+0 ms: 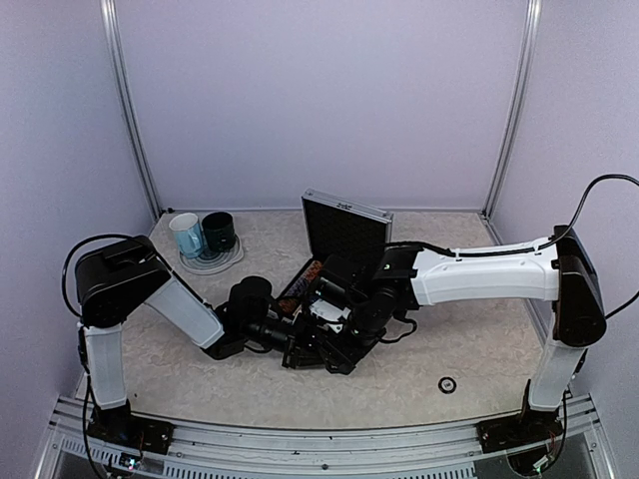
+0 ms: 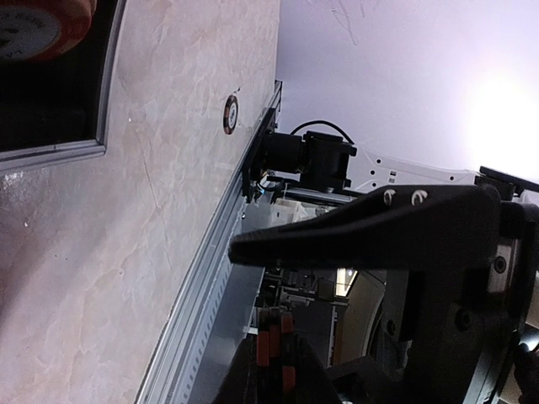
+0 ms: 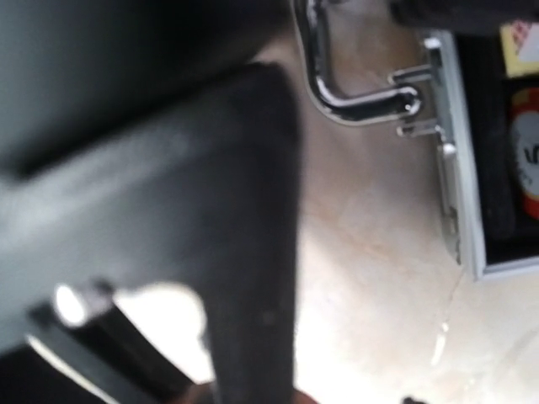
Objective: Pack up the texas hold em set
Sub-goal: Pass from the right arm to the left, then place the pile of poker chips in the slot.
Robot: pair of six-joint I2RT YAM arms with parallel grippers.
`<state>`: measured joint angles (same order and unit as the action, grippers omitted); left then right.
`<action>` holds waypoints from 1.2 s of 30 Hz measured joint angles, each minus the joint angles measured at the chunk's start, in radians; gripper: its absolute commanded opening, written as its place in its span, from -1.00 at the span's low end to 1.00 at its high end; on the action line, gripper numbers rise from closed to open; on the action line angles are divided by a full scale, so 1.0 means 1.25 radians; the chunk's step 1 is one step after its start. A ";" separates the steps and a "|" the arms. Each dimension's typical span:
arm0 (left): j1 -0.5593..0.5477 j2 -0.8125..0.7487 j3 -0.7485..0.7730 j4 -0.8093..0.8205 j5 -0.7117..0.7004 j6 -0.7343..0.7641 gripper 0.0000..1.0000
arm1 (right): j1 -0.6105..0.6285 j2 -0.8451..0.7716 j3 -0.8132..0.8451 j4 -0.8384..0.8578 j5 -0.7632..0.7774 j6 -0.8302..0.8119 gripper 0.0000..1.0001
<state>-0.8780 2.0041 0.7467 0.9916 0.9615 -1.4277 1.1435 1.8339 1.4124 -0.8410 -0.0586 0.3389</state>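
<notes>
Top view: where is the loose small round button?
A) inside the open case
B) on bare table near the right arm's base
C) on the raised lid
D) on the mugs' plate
B: the small round button lies alone on the table near the right arm's base, apart from the case.
</notes>
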 measured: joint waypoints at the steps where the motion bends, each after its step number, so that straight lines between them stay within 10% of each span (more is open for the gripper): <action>1: 0.002 0.000 0.000 0.002 0.001 -0.001 -1.00 | 0.000 -0.002 -0.002 0.001 0.003 0.001 0.52; 10: 0.048 -0.031 0.003 -0.092 -0.002 0.086 -1.00 | -0.002 -0.103 -0.058 0.002 0.024 0.018 0.65; 20: 0.080 -0.164 0.294 -0.707 -0.216 0.619 -1.00 | -0.105 -0.314 -0.188 0.015 0.010 0.038 0.60; 36: 0.040 -0.152 0.595 -1.171 -0.493 1.241 -1.00 | -0.265 -0.378 -0.300 0.135 -0.069 -0.016 0.51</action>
<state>-0.8280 1.8137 1.4902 -0.4721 0.3454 0.1230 0.8120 1.3613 1.0374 -0.6720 -0.1452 0.3183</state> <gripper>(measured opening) 0.106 0.758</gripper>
